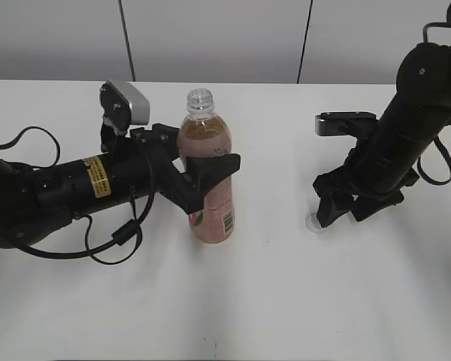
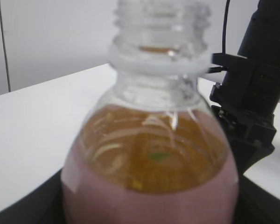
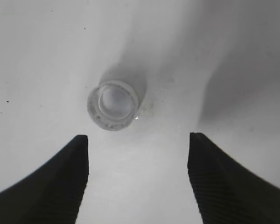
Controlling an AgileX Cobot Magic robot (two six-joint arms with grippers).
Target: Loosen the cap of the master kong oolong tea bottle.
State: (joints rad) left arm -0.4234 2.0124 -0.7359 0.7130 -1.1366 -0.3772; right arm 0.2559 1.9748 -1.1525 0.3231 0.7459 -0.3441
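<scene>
The master kong oolong tea bottle [image 1: 209,188] stands upright mid-table, its threaded neck bare and open. It fills the left wrist view [image 2: 154,172], amber tea above the pink label. My left gripper [image 1: 210,171] is open around the bottle's body. The white cap [image 3: 113,105] lies on the table, hollow side up, in the right wrist view; in the exterior view the cap [image 1: 313,221] sits by my right gripper's fingertips. My right gripper [image 3: 137,154] is open and empty, its fingers just short of the cap; it hangs low over the table [image 1: 337,214].
The white table [image 1: 286,301] stretches around both arms. A grey panelled wall [image 1: 210,37] runs behind it. The left arm's cables [image 1: 98,248] loop over the table at front left.
</scene>
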